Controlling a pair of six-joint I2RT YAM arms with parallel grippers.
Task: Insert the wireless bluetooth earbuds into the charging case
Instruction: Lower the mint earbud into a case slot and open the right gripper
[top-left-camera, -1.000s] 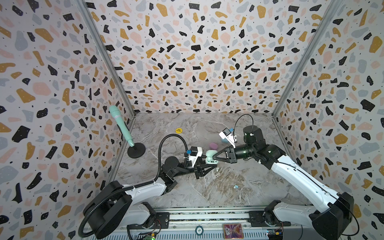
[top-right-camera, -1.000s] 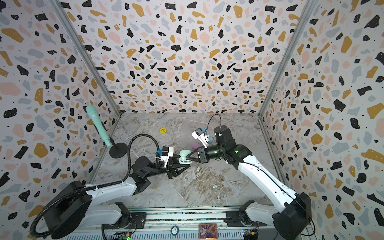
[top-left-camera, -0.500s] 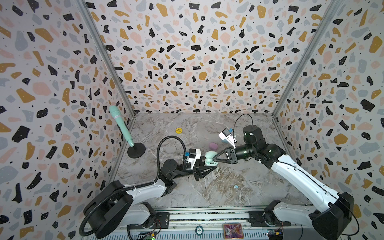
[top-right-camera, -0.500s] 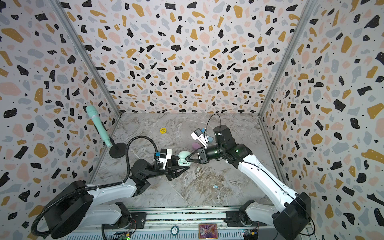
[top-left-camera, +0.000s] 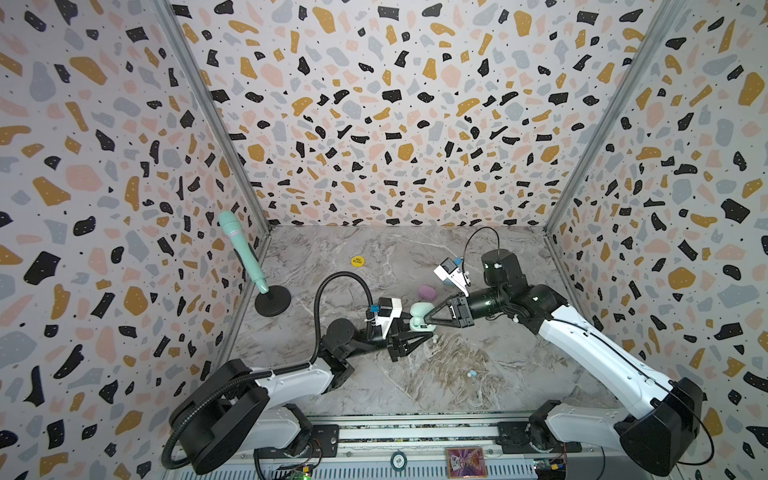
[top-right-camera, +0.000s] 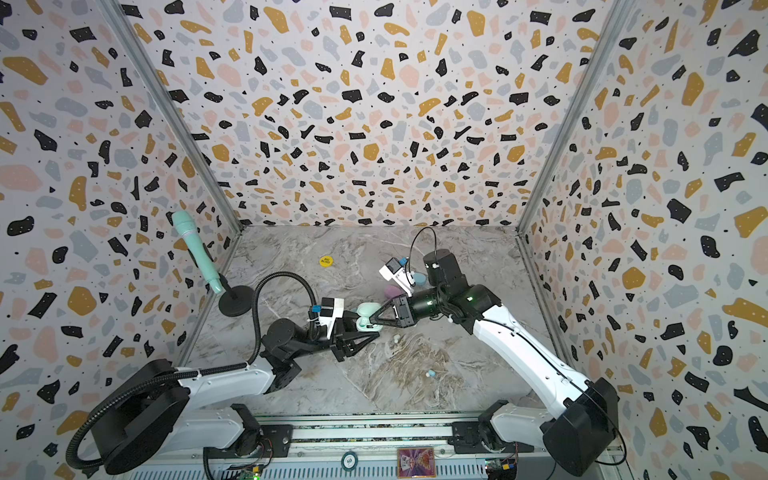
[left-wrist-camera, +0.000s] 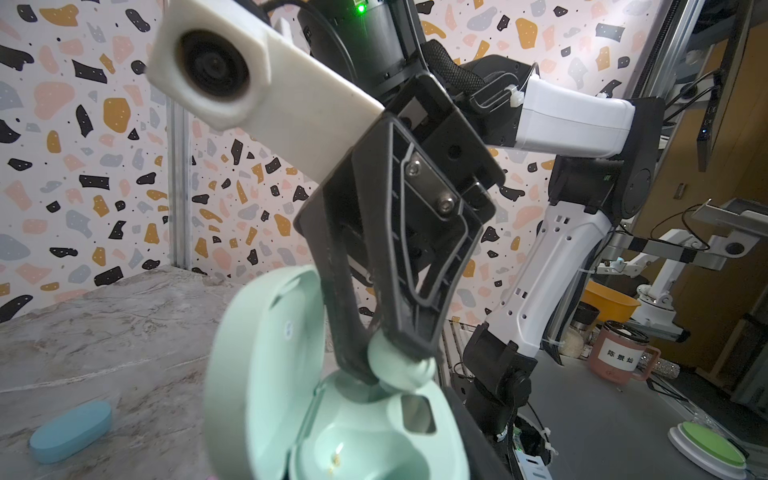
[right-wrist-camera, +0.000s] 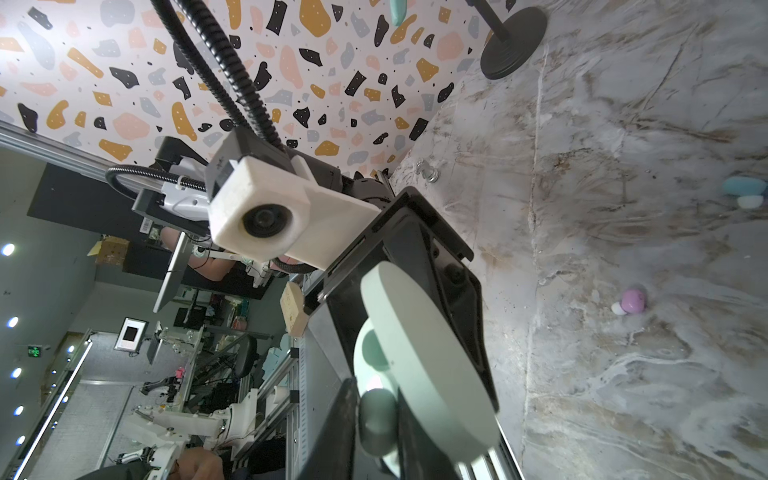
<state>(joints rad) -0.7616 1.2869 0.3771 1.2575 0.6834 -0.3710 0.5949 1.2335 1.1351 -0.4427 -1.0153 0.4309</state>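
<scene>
My left gripper (top-left-camera: 411, 332) is shut on the base of an open mint-green charging case (top-left-camera: 420, 323) (top-right-camera: 366, 322), held well above the marble floor. Its lid (left-wrist-camera: 257, 374) stands up and one socket (left-wrist-camera: 361, 449) lies empty. My right gripper (top-left-camera: 427, 320) (right-wrist-camera: 376, 424) reaches in from the right, starting to open around a pale green earbud (left-wrist-camera: 397, 365) (right-wrist-camera: 376, 415) right over the case's other socket. Loose earbuds lie on the floor: a blue one (top-left-camera: 471, 373) (right-wrist-camera: 744, 187) and a pink one (top-left-camera: 434, 338) (right-wrist-camera: 633, 301).
A pink case (top-left-camera: 427, 292) and a blue case (top-right-camera: 417, 277) (left-wrist-camera: 70, 430) lie closed behind the grippers. A yellow disc (top-left-camera: 357, 261) sits further back. A mint microphone (top-left-camera: 241, 249) on a black round stand (top-left-camera: 272, 301) stands by the left wall.
My right gripper has edged slightly left with the green earbud, closer over the case. My left gripper and the case have hardly moved.
</scene>
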